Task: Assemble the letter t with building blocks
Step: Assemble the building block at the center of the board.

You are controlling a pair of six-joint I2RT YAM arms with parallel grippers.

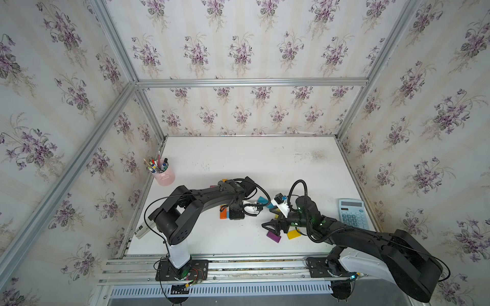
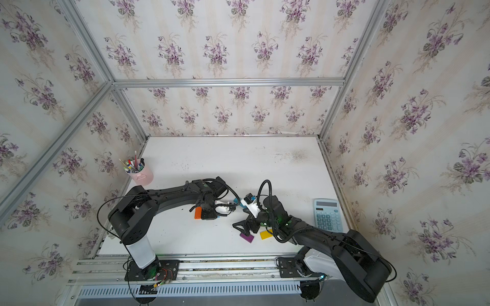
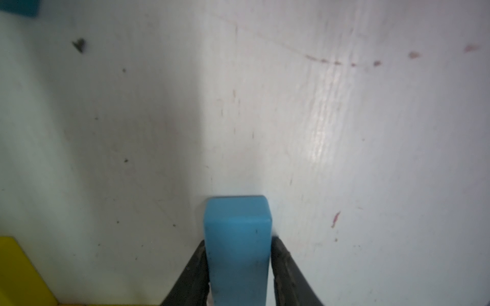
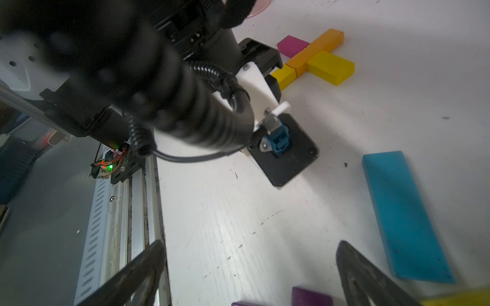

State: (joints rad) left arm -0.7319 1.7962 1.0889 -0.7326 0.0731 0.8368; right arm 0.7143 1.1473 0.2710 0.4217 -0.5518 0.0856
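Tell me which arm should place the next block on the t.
Left. The left pincer grips a blue block beside the partly built t; the right pincer hangs open and empty near the purple block.

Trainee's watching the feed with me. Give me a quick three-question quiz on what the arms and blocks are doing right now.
1. True or false: the right gripper has a block between its jaws.
2. The left gripper has its jaws on a block of which colour? A orange, B blue, C purple.
3. In the right wrist view, a pink block and a yellow block lie on opposite sides of one long block. Which colour is that long block?

Key
1. False: the jaws stand wide apart with nothing between them.
2. B, the blue block.
3. The orange block.
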